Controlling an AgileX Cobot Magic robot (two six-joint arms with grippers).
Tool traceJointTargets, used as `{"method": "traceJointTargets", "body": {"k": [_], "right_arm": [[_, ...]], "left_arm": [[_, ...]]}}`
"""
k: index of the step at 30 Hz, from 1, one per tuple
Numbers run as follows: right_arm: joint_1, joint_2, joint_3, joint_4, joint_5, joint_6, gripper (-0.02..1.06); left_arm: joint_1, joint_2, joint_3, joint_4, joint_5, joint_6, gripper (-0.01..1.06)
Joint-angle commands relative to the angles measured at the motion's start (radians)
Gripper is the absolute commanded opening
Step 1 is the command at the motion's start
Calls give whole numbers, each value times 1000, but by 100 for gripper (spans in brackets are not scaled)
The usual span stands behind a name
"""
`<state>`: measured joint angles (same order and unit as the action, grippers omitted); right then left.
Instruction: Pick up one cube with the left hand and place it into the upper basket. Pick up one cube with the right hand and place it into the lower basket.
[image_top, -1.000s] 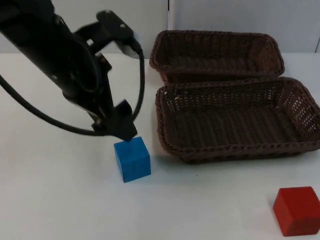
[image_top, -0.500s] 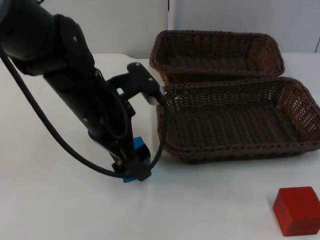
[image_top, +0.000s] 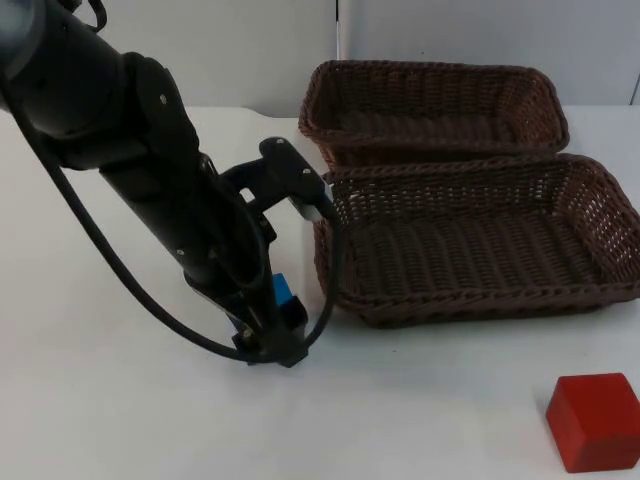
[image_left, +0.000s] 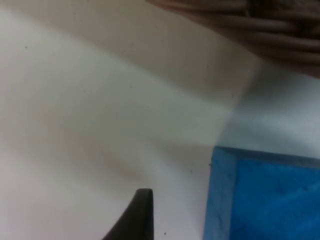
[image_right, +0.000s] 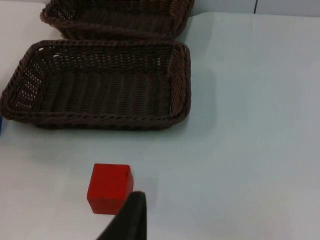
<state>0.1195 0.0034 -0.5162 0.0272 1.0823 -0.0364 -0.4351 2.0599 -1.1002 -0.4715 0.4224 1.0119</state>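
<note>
The left gripper is down at the white table, low over the blue cube, just left of the lower basket's near left corner. Its black fingers straddle the cube, which is mostly hidden under the arm in the top view, with a sliver of blue showing beside the wrist. In the left wrist view one black fingertip stands apart from the cube's side with bare table between them, so the fingers look spread and not yet closed on it. The cube sits on the table, near the basket's woven wall.

The right gripper waits off the table's right side; its fingers are spread. Its wrist view looks onto the red cube, which lies on the table near the right front, well apart from the lower basket. The upper basket stands just beyond it, their rims touching
</note>
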Motion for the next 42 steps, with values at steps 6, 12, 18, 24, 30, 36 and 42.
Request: {"method": "traceJointTargets", "body": {"k": [6, 12, 18, 24, 30, 36, 42], "right_arm": [[-5, -3, 0, -2, -2, -2, 105], [-5, -3, 0, -2, -2, -2, 105], [-5, -3, 0, -2, -2, -2, 105], [-5, -3, 0, -2, -2, -2, 105], [-5, -3, 0, -2, -2, -2, 105], [-5, -3, 0, -2, -2, -2, 105], [-5, -3, 0, -2, -2, -2, 105]], "left_arm": [[-5, -1, -5, -20, -10, 3, 93], [-5, -3, -5, -20, -4, 3, 47], [-5, -67, -5, -2, 88, 1, 0], [-5, -188, -5, 68, 193, 0, 0], [-5, -318, -5, 57, 175, -10, 0], [-5, -362, -5, 57, 159, -35, 0], [-5, -362, -5, 56, 157, -46, 0]]}}
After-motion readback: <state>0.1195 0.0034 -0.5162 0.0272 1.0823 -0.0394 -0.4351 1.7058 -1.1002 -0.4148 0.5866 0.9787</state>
